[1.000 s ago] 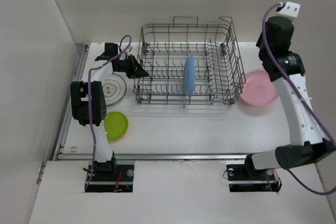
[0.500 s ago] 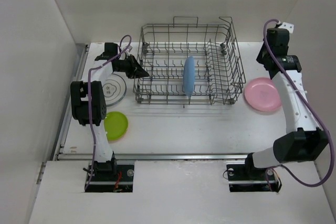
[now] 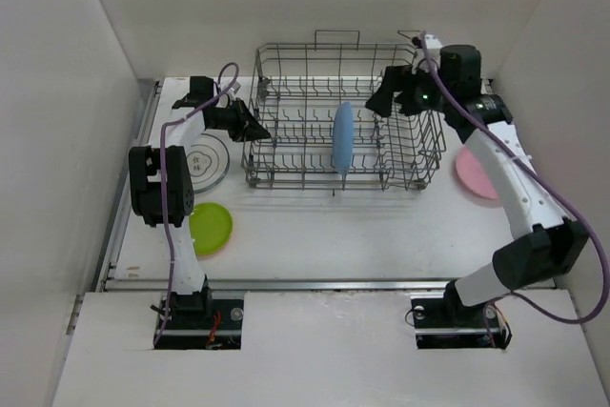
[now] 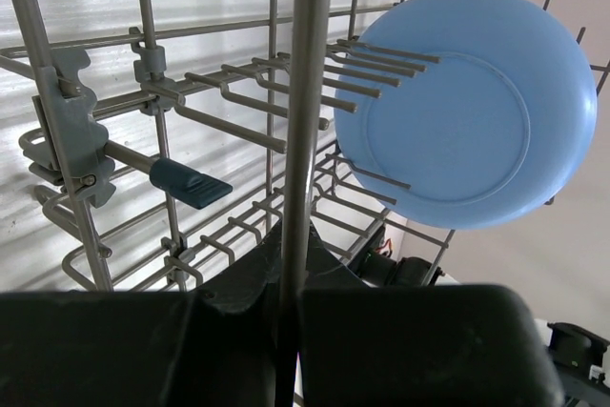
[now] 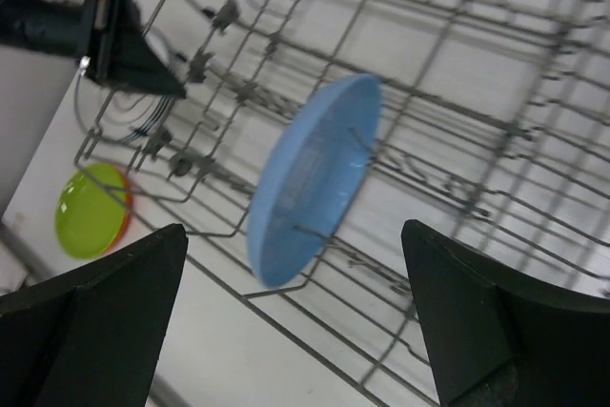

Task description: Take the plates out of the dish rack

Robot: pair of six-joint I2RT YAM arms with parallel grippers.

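Your left gripper (image 3: 255,129) is clamped on an upright wire of the dish rack (image 3: 291,154) at its left wall. The left wrist view shows that wire pinched between the closed fingers, most likely to keep the basket from sliding while a plate is pulled free.

Your right gripper (image 3: 376,105) hangs over the rack's right end with its jaws spread wide and nothing between them. It is aimed down at the light-blue plate (image 3: 343,137), which looks like the last plate inside. That plate stands on edge near the middle of the rack, leaning against the tines (image 4: 381,50) that cross its face.

Three plates already lie outside the rack:
- The pink plate (image 3: 469,176) is just off the right side, partly hidden by your right arm.
- A white patterned plate (image 3: 205,161) is just off the left side.
- The lime-green plate (image 3: 212,228) sits off the near-left corner.

For the coming grasp, the plate's upper rim appears to be the only easy hold. Tines crowd both faces, and a denser wire section lies between the plate and the rack's right wall. The raised sides mean it has to come up before it goes across. A dark blue clip (image 4: 191,183) on a bar near the rack's left wall is well away from the plate.
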